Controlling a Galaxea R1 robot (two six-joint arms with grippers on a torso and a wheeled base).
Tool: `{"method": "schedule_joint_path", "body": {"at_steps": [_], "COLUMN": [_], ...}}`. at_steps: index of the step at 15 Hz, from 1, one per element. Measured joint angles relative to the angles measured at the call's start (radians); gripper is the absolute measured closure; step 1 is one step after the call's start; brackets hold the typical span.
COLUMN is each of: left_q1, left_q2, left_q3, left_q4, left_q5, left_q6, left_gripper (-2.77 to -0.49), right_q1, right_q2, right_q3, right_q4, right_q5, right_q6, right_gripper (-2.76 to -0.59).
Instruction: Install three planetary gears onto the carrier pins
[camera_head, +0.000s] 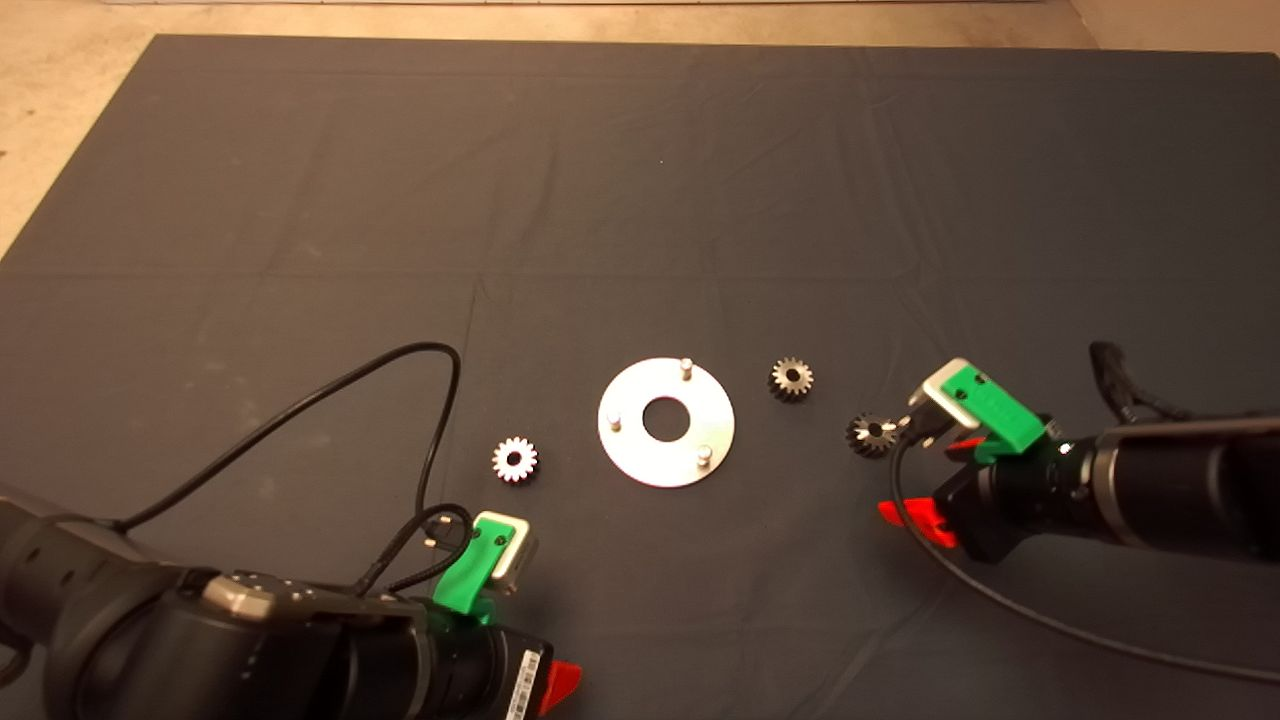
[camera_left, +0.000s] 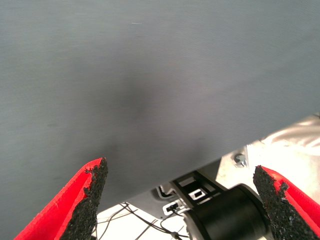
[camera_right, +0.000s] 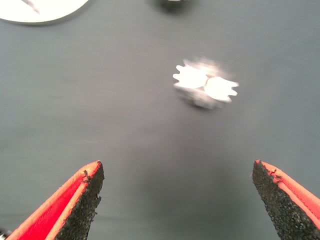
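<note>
The right green gripper with red fingers (camera_right: 177, 200) is hovering, fingers spread, beside a small dark metal gear (camera_head: 872, 435); the left gripper (camera_left: 180, 200) is waiting, released, at the dark mat's (camera_head: 640, 200) near edge.

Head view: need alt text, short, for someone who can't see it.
A silver disc with three bare carrier pins lies mid-mat, with three loose planetary gears on the mat around it: one to its left, two to its right. The right gripper hovers open beside the rightmost gear; the left gripper waits open at the lower edge.
</note>
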Motion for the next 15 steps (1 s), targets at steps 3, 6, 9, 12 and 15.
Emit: {"method": "schedule_joint_path", "body": {"at_steps": [3,6,9,12,15], "left_q1": [0.000,0.000,0.000,0.000,0.000], "left_q2": [0.020,0.020,0.025,0.026,0.031], "left_q3": [0.000,0.000,0.000,0.000,0.000], "left_q4": [0.001,0.000,0.001,0.001,0.002], "left_q5": [-0.001,0.000,0.000,0.000,0.000], "left_q6": [0.000,0.000,0.000,0.000,0.000], "left_gripper": [-2.07,-2.07,-2.07,-2.07,-2.07], "right_q1": [0.008,0.010,0.007,-0.010,-0.037], "right_q2": [-0.028,-0.017,-0.017,-0.007,0.015], "right_q3": [-0.009,-0.070,-0.145,-0.221,-0.221], "right_q4": [0.027,0.030,0.033,0.033,0.034], "right_q5": [-0.011,-0.001,0.060,0.127,0.151], "right_q6": [-0.001,-0.027,-0.066,-0.099,-0.099], "right_gripper": [-2.21,-2.21,-2.21,-2.21,-2.21]}}
